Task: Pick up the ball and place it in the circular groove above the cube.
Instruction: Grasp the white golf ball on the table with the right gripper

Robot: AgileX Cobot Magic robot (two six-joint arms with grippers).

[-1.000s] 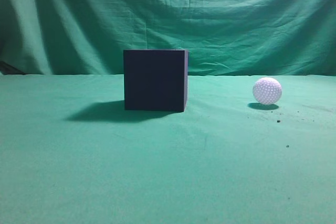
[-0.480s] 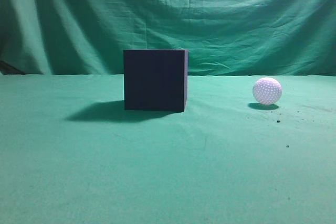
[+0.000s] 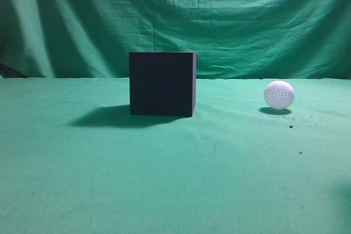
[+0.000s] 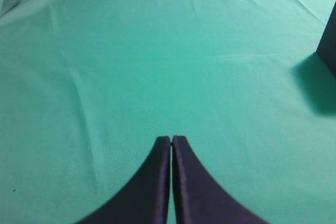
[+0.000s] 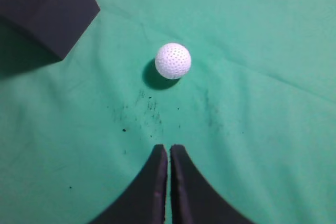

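Observation:
A white dimpled ball (image 3: 279,95) rests on the green cloth at the right. It also shows in the right wrist view (image 5: 172,61), ahead of my right gripper (image 5: 168,147), which is shut and empty. A dark cube (image 3: 162,84) stands left of centre; its corner shows in the right wrist view (image 5: 47,9) and its edge in the left wrist view (image 4: 329,43). The groove on its top is hidden in the exterior view. My left gripper (image 4: 171,139) is shut and empty over bare cloth. Neither gripper shows in the exterior view.
Green cloth covers the table (image 3: 175,179) and hangs as a backdrop (image 3: 175,15). Small dark specks (image 5: 142,111) lie on the cloth between the ball and my right gripper.
A faint shadow has appeared at the lower right edge of the exterior view. The ball and the cube have not moved.

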